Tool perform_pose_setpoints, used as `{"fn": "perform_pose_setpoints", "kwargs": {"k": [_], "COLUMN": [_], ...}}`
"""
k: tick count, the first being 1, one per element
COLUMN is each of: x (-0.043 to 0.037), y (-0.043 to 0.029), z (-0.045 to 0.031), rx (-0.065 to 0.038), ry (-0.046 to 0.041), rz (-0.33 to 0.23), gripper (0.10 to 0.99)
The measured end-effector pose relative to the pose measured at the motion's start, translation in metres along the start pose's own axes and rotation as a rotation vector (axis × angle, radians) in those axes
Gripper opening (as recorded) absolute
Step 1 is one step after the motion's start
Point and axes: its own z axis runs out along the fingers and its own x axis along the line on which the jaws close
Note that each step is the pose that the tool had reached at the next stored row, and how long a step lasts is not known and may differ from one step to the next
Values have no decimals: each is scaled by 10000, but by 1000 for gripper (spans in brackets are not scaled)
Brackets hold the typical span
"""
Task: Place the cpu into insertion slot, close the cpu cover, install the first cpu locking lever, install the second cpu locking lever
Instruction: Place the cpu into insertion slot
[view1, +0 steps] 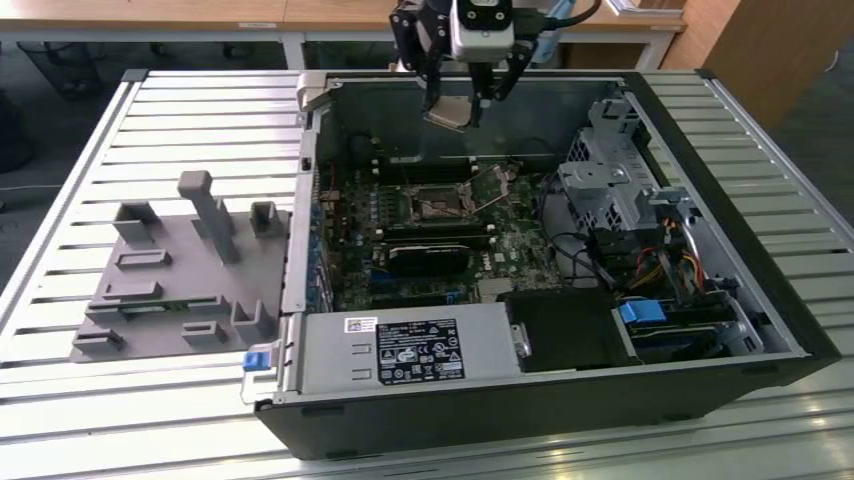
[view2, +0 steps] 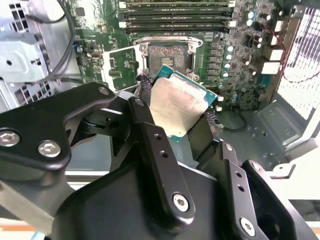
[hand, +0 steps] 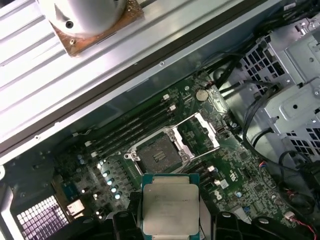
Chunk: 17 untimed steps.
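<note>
Hand (view1: 463, 103) grips chip (hand: 170, 205) by edges; we hang high, bare socket (hand: 159, 154) below and slightly ahead, cover (hand: 200, 131) swung open beside it.

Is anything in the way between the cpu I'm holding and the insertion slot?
Nothing visible. The claw holds the cpu above the board; the insertion slot lies bare, with the cpu cover swung open beside it.

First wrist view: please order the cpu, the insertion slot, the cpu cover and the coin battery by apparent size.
1. cpu, but it is nearest the camera.
2. insertion slot and cpu cover look alike; not ranked.
3. coin battery.
</note>
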Motion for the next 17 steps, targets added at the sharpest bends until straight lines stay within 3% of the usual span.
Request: {"fn": "perform_pose_setpoints", "kwargs": {"k": [17], "x": [1], "y": [1], "z": [10], "rx": [14], "ry": [-189], "rz": [2155], "gripper": [541]}}
